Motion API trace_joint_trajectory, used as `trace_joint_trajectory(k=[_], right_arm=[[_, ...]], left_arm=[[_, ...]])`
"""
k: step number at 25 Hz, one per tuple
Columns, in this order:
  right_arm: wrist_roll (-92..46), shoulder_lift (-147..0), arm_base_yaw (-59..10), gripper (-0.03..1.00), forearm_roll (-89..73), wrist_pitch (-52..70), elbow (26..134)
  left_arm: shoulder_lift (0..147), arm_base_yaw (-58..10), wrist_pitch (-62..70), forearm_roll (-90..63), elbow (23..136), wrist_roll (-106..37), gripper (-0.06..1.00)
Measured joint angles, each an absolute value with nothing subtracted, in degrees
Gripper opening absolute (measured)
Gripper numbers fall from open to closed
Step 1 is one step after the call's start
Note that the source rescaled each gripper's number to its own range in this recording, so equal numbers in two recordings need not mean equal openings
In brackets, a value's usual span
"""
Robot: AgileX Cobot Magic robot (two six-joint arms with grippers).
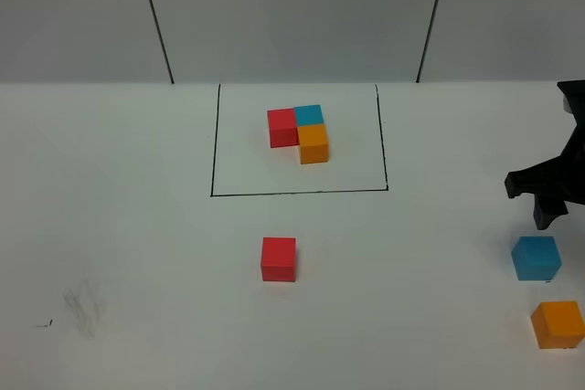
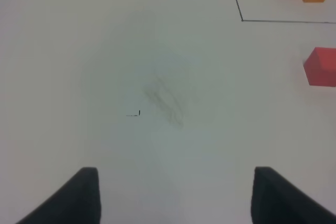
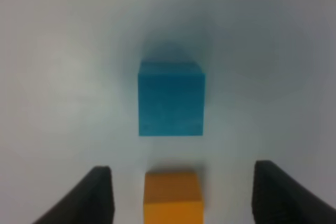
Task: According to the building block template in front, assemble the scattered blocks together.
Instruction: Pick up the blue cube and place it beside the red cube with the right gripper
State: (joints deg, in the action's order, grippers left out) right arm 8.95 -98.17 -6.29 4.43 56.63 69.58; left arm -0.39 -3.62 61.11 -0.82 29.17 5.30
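On the white tabletop (image 1: 137, 226), toward 12 o'clock in the high camera's view, the building block template (image 1: 299, 132) sits inside a thin black drawn rectangle (image 1: 216, 148). It is three cubes pressed together in an L: a blue one at the corner, a red one touching it at its 9 o'clock side and an orange one touching it at its 6 o'clock side.

The scattered blocks lie outside that frame, none of them joined. The red cube (image 1: 278, 258) rests alone near the middle of the tabletop, at 6 o'clock from the template and just past the frame's near line. The blue cube (image 1: 536, 258) and the orange cube (image 1: 558, 324) lie well apart from it, out at about 4 o'clock by the edge of the view. The orange one is at 5 o'clock from the blue, near it but not touching.

The right pincer (image 3: 181, 179) hangs near 3 o'clock, at 12 o'clock from the blue cube. Its wrist camera shows the fingers apart and closed on nothing, with both cubes below. The left pincer (image 2: 176, 182) has its fingers spread wide and empty over bare tabletop, where a faint grey smudge (image 2: 165, 100) marks the surface at about 8 o'clock.
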Motion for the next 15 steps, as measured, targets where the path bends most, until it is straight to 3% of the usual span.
trace_joint_trajectory(k=[15], right_arm=[[8.95, -103.91, -6.18, 0.24, 4.43, 52.77, 69.58]], left_arm=[[-0.39, -3.62, 61.11, -0.82, 29.17, 5.3, 0.96]])
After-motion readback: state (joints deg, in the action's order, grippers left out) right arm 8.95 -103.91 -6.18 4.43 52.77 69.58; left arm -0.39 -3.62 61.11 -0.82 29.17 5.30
